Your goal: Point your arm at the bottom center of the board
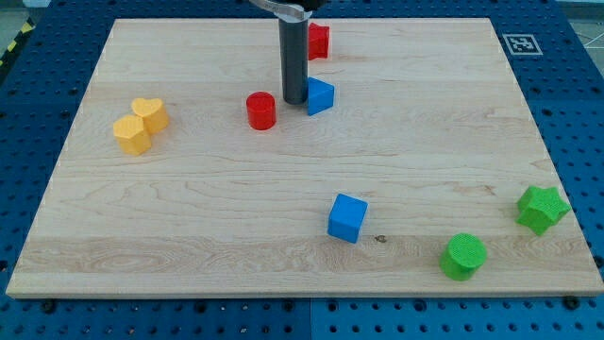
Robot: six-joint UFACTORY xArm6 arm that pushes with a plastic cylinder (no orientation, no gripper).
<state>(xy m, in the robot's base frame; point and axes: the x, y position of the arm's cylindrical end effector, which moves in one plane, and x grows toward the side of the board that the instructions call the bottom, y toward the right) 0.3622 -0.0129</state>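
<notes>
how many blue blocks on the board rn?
2. One blue block sits near the view's top centre, right beside my tip, on its right. The blue cube lies lower, right of centre. The rod might hide something behind it.

The rod [293, 57] runs up to its mount at the view's top edge, and the arm beyond the mount cannot be seen; it covers the left side of the red block [320, 42] behind it, whose shape cannot be told; it also hides the left edge of the blue block [321, 96] beside my tip [293, 101]; the two yellow blocks [141, 125] touch, and their exact shapes are unclear.
</notes>
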